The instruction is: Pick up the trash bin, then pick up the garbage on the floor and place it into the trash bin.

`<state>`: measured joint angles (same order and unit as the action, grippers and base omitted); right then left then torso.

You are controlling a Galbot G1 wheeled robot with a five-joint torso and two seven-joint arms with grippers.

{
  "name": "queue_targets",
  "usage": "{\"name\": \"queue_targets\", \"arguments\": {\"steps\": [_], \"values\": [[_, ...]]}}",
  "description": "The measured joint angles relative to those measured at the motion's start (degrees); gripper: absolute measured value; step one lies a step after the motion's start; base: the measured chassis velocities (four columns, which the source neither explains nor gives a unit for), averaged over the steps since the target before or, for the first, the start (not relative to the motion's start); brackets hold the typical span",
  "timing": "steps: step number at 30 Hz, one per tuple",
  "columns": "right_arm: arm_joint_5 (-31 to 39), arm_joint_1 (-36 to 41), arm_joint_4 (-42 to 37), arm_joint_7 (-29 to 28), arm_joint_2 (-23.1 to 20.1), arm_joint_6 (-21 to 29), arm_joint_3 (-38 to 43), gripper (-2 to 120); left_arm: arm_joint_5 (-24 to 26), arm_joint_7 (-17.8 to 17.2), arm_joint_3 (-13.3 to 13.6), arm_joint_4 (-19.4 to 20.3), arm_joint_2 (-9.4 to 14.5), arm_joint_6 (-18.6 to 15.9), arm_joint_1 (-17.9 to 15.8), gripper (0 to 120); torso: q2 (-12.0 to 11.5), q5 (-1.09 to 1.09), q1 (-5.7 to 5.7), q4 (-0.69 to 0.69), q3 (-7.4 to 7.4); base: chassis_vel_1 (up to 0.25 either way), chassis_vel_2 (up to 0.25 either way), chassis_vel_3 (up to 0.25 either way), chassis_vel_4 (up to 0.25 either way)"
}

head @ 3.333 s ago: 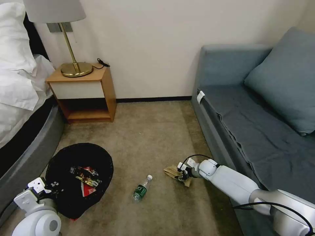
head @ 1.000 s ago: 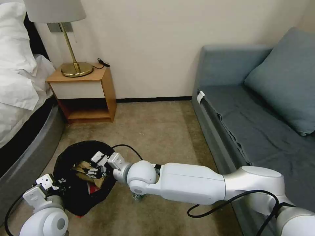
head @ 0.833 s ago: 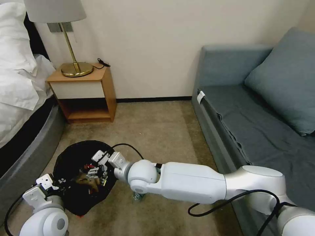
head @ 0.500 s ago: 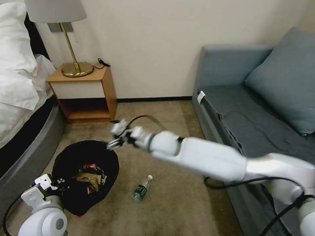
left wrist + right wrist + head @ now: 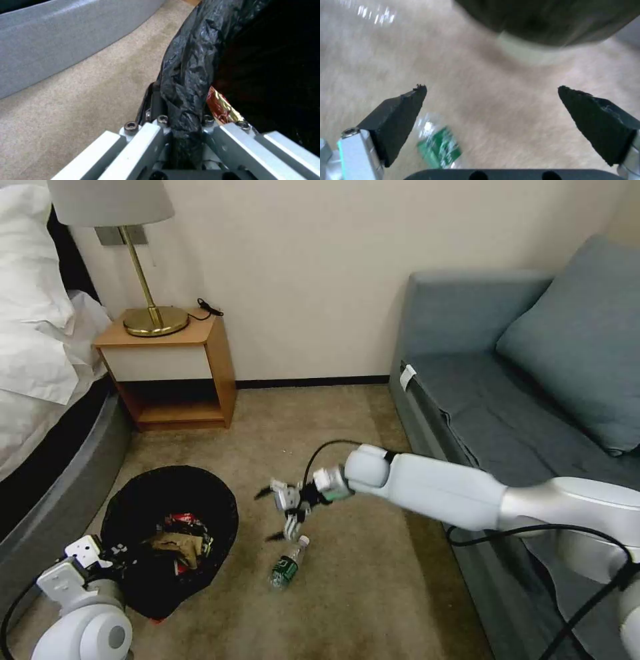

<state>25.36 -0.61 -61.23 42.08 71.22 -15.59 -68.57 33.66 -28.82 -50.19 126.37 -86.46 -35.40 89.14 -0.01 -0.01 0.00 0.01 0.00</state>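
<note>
Operator: On the tan carpet floor (image 5: 320, 447), list the task items, largest first.

Technician: Round black mesh trash bin with dark liner (image 5: 170, 540) stands near the bed, beside the left arm. The left pincer (image 5: 185, 140) is clenched on the bin's lined rim. Red-white, gold-brown and crumpled tan litter (image 5: 180, 540) lies inside the bin. At least two items are left on the floor, one of them the small clear bottle with green label and white cap (image 5: 288, 563), lying on its side just beside the bin.

Operator: And the right pincer (image 5: 283, 513)?

Technician: Released, jaws spread wide, empty, hovering above the carpet near the bottle's cap end. In the right wrist view the green label (image 5: 440, 150) sits off-centre, close to one finger (image 5: 398, 117).

Operator: Recommended procedure?

Technician: My judgement: centre the jaws across the bottle's body, crosswise to its long axis, then descend. A round bottle may roll if one finger touches first.
</note>
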Motion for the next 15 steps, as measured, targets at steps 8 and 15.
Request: {"name": "queue_targets", "arguments": {"steps": [8,15], "values": [[-5.20,2.78,11.35,1.62,5.05,-5.25,-3.75,100,-0.04,0.10,-0.12,-0.02,-0.23,0.15,0.10,1,0.00,0.00,0.00,-0.01,0.00,0.000,0.000,0.000,0.000],[-9.45,6.18,19.39,1.93,8.22,-7.95,-3.89,100,-0.07,0.18,-0.26,-0.12,-0.35,0.25,0.11,1,0.00,0.00,0.00,-0.01,0.00,0.000,0.000,0.000,0.000]]}}
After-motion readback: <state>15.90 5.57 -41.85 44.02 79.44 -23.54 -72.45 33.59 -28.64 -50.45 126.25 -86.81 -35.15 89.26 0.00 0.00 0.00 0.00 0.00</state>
